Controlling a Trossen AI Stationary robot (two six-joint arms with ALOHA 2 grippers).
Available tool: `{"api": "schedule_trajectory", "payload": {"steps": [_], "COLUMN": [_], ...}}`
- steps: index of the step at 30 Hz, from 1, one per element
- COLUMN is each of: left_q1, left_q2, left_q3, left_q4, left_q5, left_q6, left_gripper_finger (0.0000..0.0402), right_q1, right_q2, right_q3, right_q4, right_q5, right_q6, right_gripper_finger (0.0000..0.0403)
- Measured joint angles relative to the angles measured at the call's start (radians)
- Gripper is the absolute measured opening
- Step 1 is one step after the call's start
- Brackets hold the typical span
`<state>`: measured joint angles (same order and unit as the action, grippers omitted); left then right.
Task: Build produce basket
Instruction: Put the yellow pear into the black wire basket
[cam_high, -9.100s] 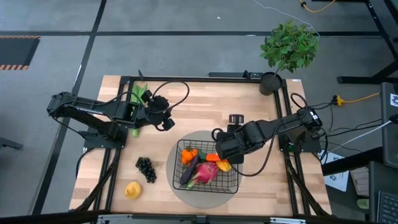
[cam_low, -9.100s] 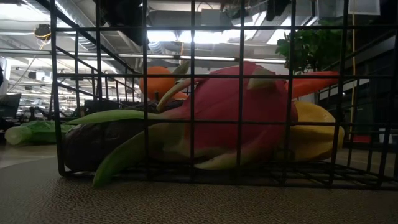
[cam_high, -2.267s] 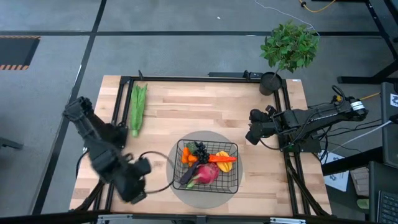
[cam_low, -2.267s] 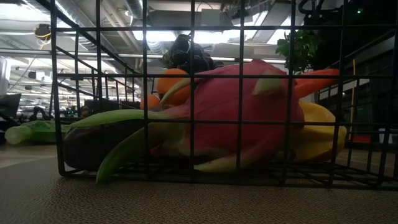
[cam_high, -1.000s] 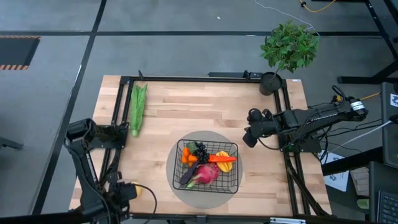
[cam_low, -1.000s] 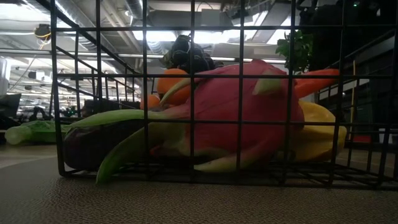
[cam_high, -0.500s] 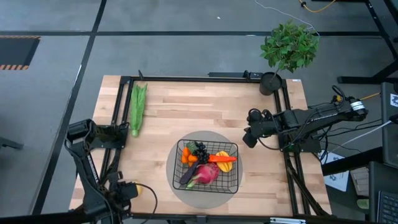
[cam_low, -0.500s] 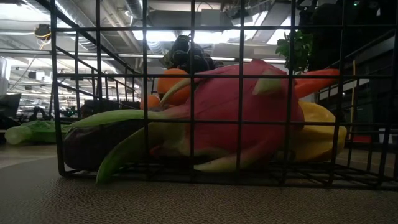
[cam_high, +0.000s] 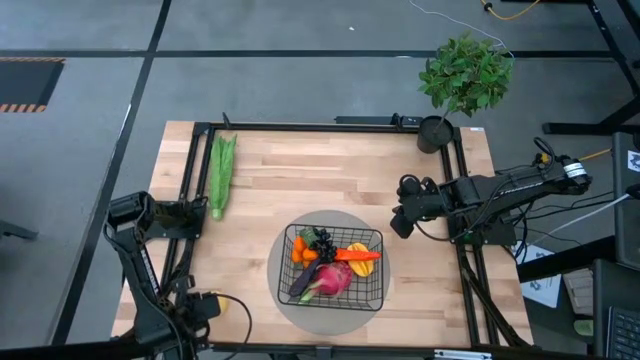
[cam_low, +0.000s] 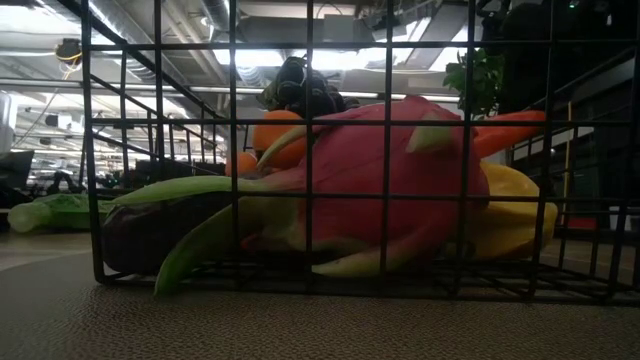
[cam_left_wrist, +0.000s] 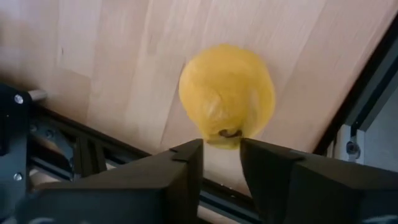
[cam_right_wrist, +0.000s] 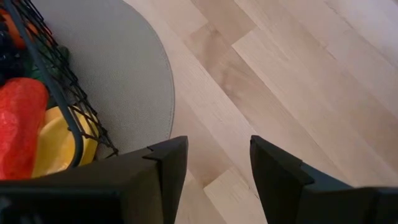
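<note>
Table (cam_high: 300, 180): black wire basket (cam_high: 372, 290) at 6 o'clock, on round grey mat (cam_high: 275, 265), loaded with dragon fruit (cam_high: 333, 276), carrot (cam_high: 358, 255), grapes (cam_high: 319, 239). Green husk (cam_high: 220, 172) at 10. Right gripper (cam_high: 399, 222), 3 o'clock, parted, empty. Left gripper (cam_left_wrist: 221, 149), 7 o'clock, narrow gap, tips at yellow fruit (cam_left_wrist: 227, 93); grip unclear.

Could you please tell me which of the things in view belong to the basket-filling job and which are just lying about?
Part of the job:
- wire basket, already holding dragon fruit, carrot, grapes, oranges
- yellow fruit, in front of the left gripper
- green husk, lying on the table

Just there:
- potted plant
- grey round mat
</note>
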<state>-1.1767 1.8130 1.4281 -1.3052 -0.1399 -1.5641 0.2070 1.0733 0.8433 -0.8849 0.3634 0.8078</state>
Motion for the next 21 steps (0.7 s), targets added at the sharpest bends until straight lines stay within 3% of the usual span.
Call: {"api": "schedule_trajectory", "payload": {"steps": [6,21], "left_q1": [0.000,0.004], "left_q2": [-0.001,-0.001], "left_q3": [0.000,0.000], "left_q4": [-0.001,-0.015], "left_q5": [0.000,-0.007], "left_q6": [0.001,0.002], "left_gripper_finger": [0.0009,0.0017], "right_q1": [0.000,0.000], "right_q2": [0.000,0.000], "right_q3": [0.000,0.000], "right_q4": [0.001,0.002], "right_q5": [0.000,-0.001], "right_q6": [0.000,0.000], "right_gripper_finger": [0.0162,0.0162]}}
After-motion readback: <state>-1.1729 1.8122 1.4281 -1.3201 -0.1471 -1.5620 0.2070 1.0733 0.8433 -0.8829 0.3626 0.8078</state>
